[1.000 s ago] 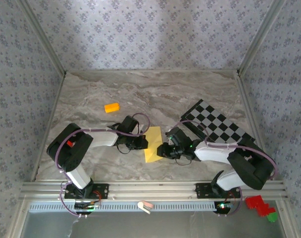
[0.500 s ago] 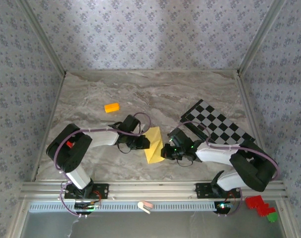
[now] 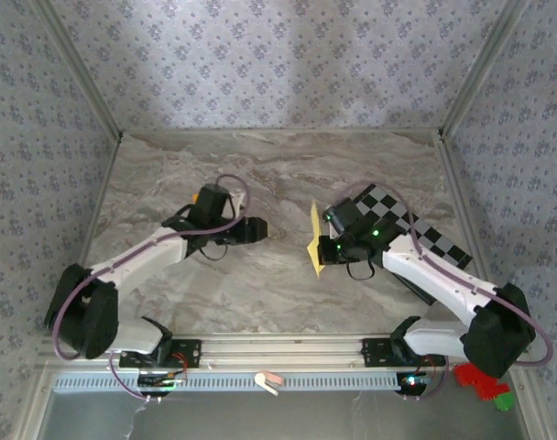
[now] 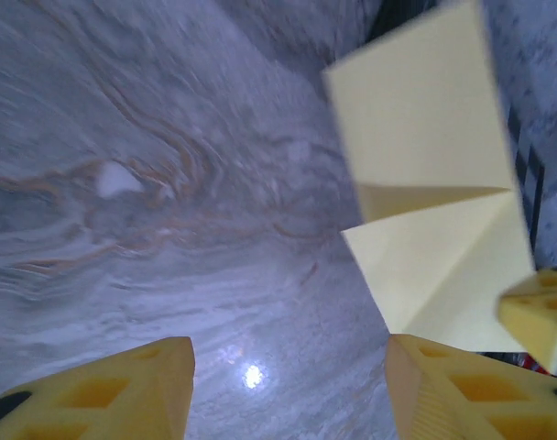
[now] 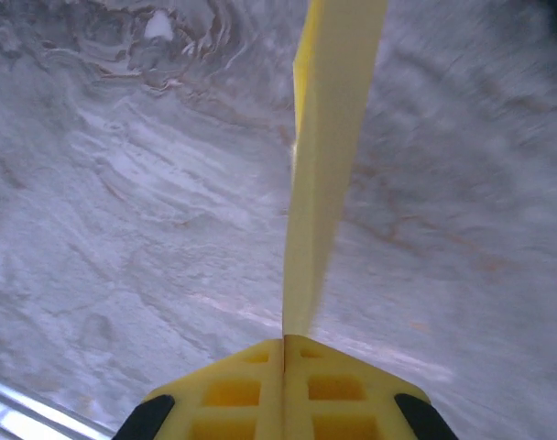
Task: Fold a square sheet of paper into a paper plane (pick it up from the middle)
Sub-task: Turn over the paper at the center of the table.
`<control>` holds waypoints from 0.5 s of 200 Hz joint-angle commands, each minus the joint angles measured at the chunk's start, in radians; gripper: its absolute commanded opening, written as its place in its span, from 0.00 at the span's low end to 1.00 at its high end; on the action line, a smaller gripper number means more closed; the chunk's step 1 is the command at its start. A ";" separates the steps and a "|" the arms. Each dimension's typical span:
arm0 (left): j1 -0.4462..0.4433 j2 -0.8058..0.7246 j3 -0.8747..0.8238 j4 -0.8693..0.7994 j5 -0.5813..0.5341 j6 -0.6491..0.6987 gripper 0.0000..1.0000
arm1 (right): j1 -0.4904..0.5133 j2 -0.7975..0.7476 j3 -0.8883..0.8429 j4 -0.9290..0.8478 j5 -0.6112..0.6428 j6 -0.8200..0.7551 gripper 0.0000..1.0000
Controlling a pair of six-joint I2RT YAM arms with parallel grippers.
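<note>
Over the surface (image 3: pixel 260 174), right end effector (image 5: pixel 283 348) pinched the creased square sheet of paper (image 5: pixel 326 137) upright, left end effector (image 4: pixel 288 390) gaped empty beside it; mid-fold, next likely needed a left regrasp.

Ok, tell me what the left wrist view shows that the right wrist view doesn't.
Left wrist gives: the paper seen on its broad face, with a fold crease running across it, and the left pincer open, nothing between its fingers.
Right wrist gives: the paper edge-on, a thin upright strip, clamped in the shut right pincer.
Both share: the pale-yellow paper with the marble table behind it.
</note>
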 commanded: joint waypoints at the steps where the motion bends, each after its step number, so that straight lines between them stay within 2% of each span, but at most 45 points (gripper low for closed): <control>1: 0.061 -0.070 -0.040 -0.063 -0.012 0.016 0.57 | 0.082 0.056 0.139 -0.340 0.237 -0.111 0.00; 21: 0.111 -0.124 -0.100 -0.046 -0.013 -0.006 0.57 | 0.193 0.178 0.255 -0.427 0.332 -0.093 0.00; 47: 0.185 -0.154 -0.151 -0.043 0.004 -0.025 0.56 | 0.313 0.342 0.319 -0.431 0.364 -0.053 0.00; 83: 0.229 -0.167 -0.159 -0.081 0.014 -0.012 0.56 | 0.418 0.520 0.378 -0.393 0.337 -0.022 0.00; 100: 0.235 -0.181 -0.169 -0.088 0.011 -0.013 0.56 | 0.443 0.563 0.386 -0.342 0.300 -0.021 0.03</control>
